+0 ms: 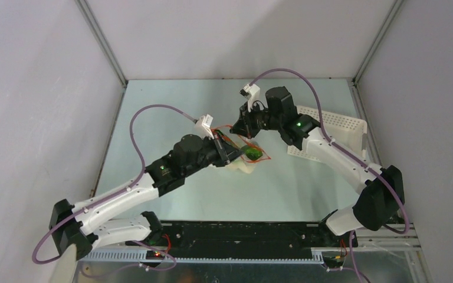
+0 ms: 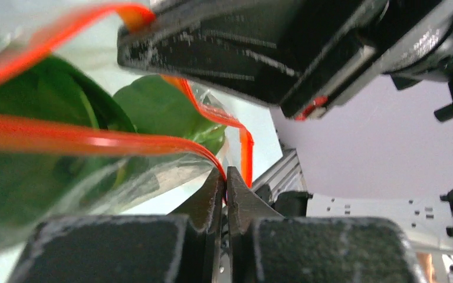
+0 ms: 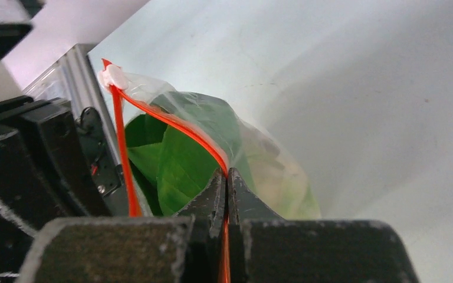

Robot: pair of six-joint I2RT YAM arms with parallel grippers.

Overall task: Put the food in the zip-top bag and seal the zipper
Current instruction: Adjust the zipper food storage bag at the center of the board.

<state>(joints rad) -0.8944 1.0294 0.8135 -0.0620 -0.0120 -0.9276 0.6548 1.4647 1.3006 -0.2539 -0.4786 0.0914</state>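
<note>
The clear zip-top bag [image 1: 258, 158] is held up above mid-table between my two arms. Green leafy food [image 3: 177, 168] and a cream piece [image 3: 283, 180] show through its plastic. The orange-red zipper [image 3: 174, 125] runs along the mouth, with a white clip at its far end. My right gripper [image 3: 227, 174] is shut on the zipper, and the strip runs down between its jaws. My left gripper [image 2: 225, 181] pinches another part of the zipper [image 2: 94, 141] at its tips, its jaws almost touching. The two zipper sides stand apart beside the green food [image 2: 159, 106]. In the top view, the left gripper [image 1: 235, 154] and the right gripper [image 1: 240, 131] meet over the bag.
A white perforated basket [image 1: 337, 131] lies at the back right, under the right forearm. Grey enclosure walls with metal posts ring the table. The right arm's black wrist [image 2: 242, 47] hangs close above the left gripper.
</note>
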